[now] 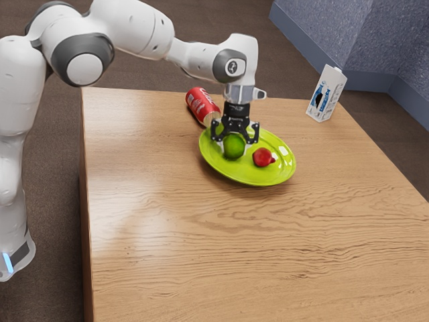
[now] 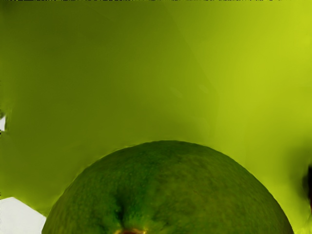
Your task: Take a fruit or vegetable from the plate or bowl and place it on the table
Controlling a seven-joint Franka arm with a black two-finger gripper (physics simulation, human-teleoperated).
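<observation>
Reaching in from the exterior view's left, a robot arm (image 1: 134, 27) is bringing its claw (image 1: 234, 141) to a round green fruit (image 1: 233, 147), which is lying on a lime-green plate (image 1: 251, 178). The claw is standing released, its two fingers spreading wide to either side of the fruit without pinching it. By the look of things, the approach is nearing its end, while the grasp is awaiting its turn; the fruit is sitting on the plate, so lifting, carrying, lowering to the wooden table (image 1: 234, 255) and letting go are all remaining to be done.

Counting from the exterior view's left to its right, one arm with one claw is working over one table. One red can (image 1: 202, 105) is lying on its side just beside the plate. One green fruit is resting between the fingers and one red fruit (image 1: 263, 157) is sitting near it, making two on one plate. One white carton (image 1: 326, 94) is standing upright, well apart, toward the table's far edge.
</observation>
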